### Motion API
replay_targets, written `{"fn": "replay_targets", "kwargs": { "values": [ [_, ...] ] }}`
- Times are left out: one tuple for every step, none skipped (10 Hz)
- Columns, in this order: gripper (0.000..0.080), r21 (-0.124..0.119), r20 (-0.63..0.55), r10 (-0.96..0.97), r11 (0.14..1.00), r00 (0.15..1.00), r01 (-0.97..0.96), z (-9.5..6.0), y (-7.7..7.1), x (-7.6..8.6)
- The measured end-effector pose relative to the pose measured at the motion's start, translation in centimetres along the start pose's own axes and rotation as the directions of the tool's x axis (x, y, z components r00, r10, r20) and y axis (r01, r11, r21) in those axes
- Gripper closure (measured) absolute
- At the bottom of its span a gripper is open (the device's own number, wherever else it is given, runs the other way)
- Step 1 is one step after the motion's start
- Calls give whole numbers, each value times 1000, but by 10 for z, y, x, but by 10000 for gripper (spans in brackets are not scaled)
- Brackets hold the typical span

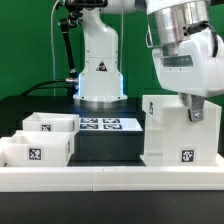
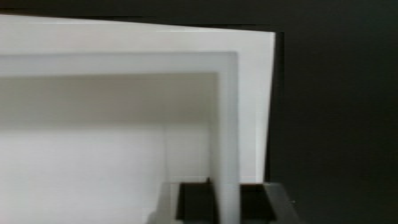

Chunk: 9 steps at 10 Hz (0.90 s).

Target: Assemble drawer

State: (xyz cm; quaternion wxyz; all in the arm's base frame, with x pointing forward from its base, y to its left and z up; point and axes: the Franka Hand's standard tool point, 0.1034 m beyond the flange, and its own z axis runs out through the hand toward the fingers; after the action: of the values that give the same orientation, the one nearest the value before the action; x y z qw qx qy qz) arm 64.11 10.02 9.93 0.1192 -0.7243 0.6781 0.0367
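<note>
Up on the top edge of the casing [image 1: 172, 130], pincer [image 2: 228, 196] pinches its thin wall, clear only in wrist view; trays [image 1: 47, 125] sit well apart.

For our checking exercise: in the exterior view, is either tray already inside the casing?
No: both trays stand on the exterior view's left, apart from the casing.

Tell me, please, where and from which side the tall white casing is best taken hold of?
Take the casing by its thin upright side wall, coming down from above. Its upper side looks open, leaving that wall's edge free and narrow enough to straddle; the pincer sits across it this way now. The broad body looks too wide to span.
</note>
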Motion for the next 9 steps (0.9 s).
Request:
{"fn": "replay_targets", "kwargs": {
  "values": [
    [758,1,2,0,1000,1000,0,1,-4,0],
    [758,-2,5,1,1000,1000,-1,1,-8,0],
    [758,-17,8,-1,1000,1000,1,1,-6,1],
    [667,-17,8,-6,1000,1000,6,1,-6,0],
    [667,-17,8,-8,1000,1000,8,2,-6,0],
    [530,-16,8,-11,1000,1000,11,1,-7,-1],
    [318,-14,8,-26,1000,1000,26,1,-7,-1],
    [318,-15,9,-95,995,995,95,-1,-5,-2],
    [205,-18,12,-179,984,984,179,-7,0,-3]
  ]
}}
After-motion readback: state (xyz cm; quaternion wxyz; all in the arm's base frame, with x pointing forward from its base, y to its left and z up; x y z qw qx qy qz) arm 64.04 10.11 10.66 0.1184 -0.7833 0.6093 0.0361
